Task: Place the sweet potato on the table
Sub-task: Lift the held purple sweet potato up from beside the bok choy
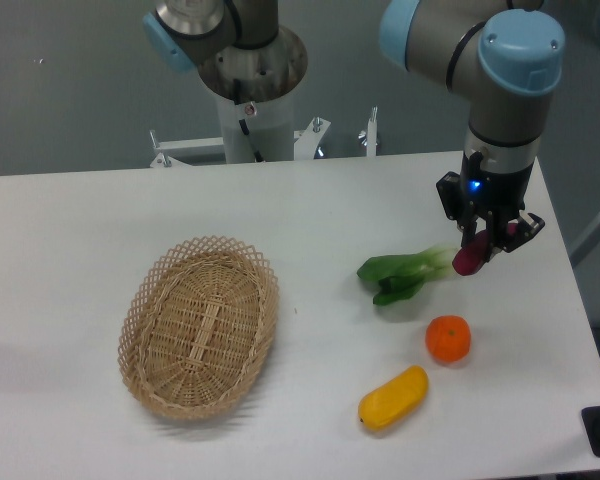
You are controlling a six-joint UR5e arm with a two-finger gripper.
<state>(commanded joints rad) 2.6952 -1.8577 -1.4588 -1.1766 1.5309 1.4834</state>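
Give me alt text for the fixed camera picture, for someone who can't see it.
A robot arm's end effector holds a dark purple sweet potato above the right side of a white table. On the table lie bok choy, an orange, a yellow mango and an empty wicker basket.

The black two-finger gripper (490,243) covers the upper part of the small dark magenta sweet potato (468,260), so only its lower end shows. The large white smooth tabletop (70,260) is cut off at the left and bottom edges.
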